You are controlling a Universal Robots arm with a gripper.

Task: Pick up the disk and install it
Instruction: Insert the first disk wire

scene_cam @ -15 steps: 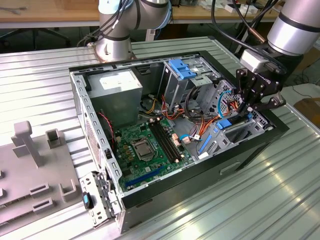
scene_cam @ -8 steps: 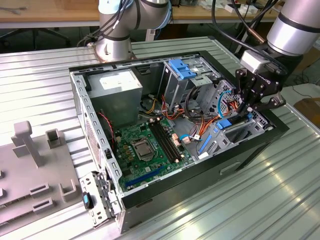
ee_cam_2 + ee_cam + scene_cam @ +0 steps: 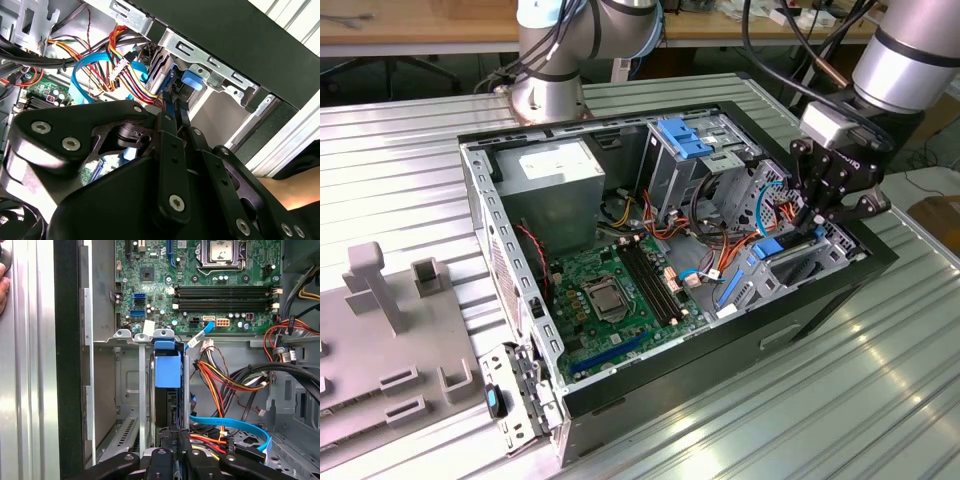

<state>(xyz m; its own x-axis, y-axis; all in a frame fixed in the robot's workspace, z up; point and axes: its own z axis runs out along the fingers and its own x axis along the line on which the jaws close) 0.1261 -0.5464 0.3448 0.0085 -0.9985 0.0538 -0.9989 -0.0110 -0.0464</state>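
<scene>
Disk (image 3: 167, 390) is standing on edge in its bay, long axis running toward twelve o'clock from the gripper (image 3: 180, 442), whose jaws are pinching its near end.

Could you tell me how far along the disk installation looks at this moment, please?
The pick-up looks done: the black gripper is inside the open black computer case, shut on the edge of the dark flat disk with bright blue plastic rails. In hand: the disk stands on edge within the silver metal bay beside the green motherboard. Whether it is fully seated cannot be told, and the gripper has not let go.
</scene>
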